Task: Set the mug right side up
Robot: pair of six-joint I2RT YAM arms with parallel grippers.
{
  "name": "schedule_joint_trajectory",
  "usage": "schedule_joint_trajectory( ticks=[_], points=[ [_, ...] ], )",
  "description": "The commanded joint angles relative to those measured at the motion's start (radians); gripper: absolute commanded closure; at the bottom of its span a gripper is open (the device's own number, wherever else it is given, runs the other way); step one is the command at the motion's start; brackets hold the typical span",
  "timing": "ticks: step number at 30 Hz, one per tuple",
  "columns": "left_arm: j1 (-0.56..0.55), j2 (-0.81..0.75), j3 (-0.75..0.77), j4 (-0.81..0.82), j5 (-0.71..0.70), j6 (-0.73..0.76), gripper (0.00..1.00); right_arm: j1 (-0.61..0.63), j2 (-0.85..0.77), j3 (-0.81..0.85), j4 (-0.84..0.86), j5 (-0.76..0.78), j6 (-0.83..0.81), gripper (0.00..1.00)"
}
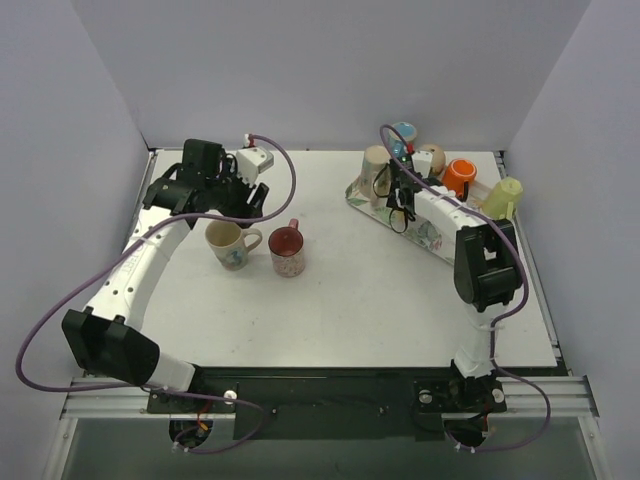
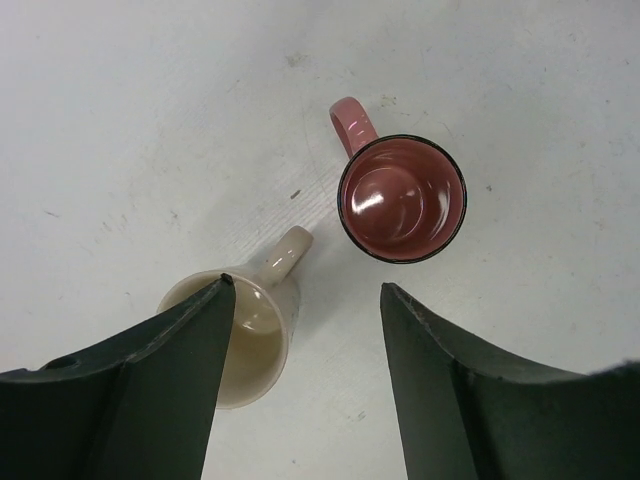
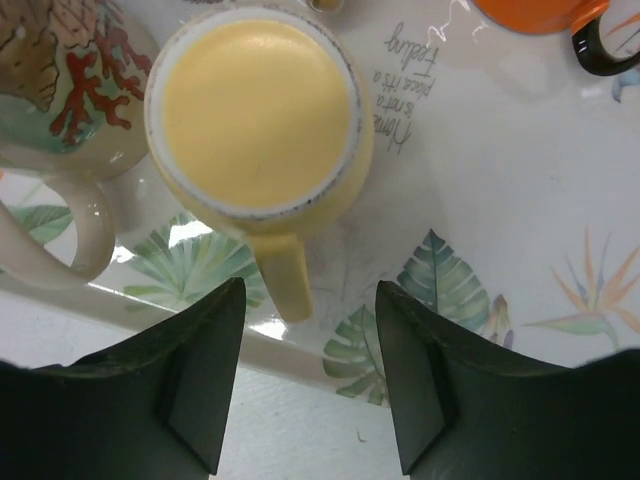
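Observation:
A yellow mug [image 3: 255, 110] stands upside down on the leaf-patterned tray [image 3: 480, 200], its flat base facing up and its handle [image 3: 287, 275] pointing toward me. My right gripper [image 3: 310, 290] hovers open over that handle, which lies between the fingers nearer the left one, touching neither. From above, this mug [image 1: 377, 170] sits on the tray under the right gripper [image 1: 400, 205]. My left gripper [image 2: 305, 285] is open and holds nothing, above a cream mug [image 2: 255, 335] and a red mug [image 2: 400, 200], both upright.
A coral-patterned mug [image 3: 60, 90] sits just left of the yellow one on the tray [image 1: 437, 240]. An orange mug [image 1: 459, 177], a pale green mug [image 1: 505, 197] and a blue-topped one [image 1: 402, 133] crowd the tray's far side. Cream mug [image 1: 228, 243] and red mug [image 1: 287, 250] stand on the left part of the table.

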Motion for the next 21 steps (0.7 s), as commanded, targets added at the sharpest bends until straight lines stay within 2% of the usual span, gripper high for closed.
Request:
schedule_joint_trajectory(
  ticks=[1,7,12,16,20,21],
  points=[
    [0.009,-0.015,-0.036,0.085,0.053,0.019,0.30,-0.019,0.054,0.083,-0.046,-0.002,0.043,0.53],
    [0.012,-0.022,-0.036,0.080,0.077,0.019,0.30,-0.042,0.106,0.135,-0.055,-0.042,0.063,0.60],
    [0.010,-0.020,-0.036,0.057,0.134,0.034,0.30,-0.063,0.067,0.091,-0.032,-0.057,0.055,1.00],
    [0.009,0.000,0.003,-0.039,0.255,0.086,0.29,-0.074,-0.063,0.014,-0.015,-0.134,0.058,1.00],
    [-0.009,-0.023,0.001,-0.061,0.313,0.126,0.24,-0.091,-0.276,-0.121,0.041,-0.334,0.112,1.00],
    [-0.025,-0.032,-0.020,-0.046,0.310,0.127,0.14,-0.094,-0.307,-0.139,0.046,-0.370,0.136,1.00]
  ],
)
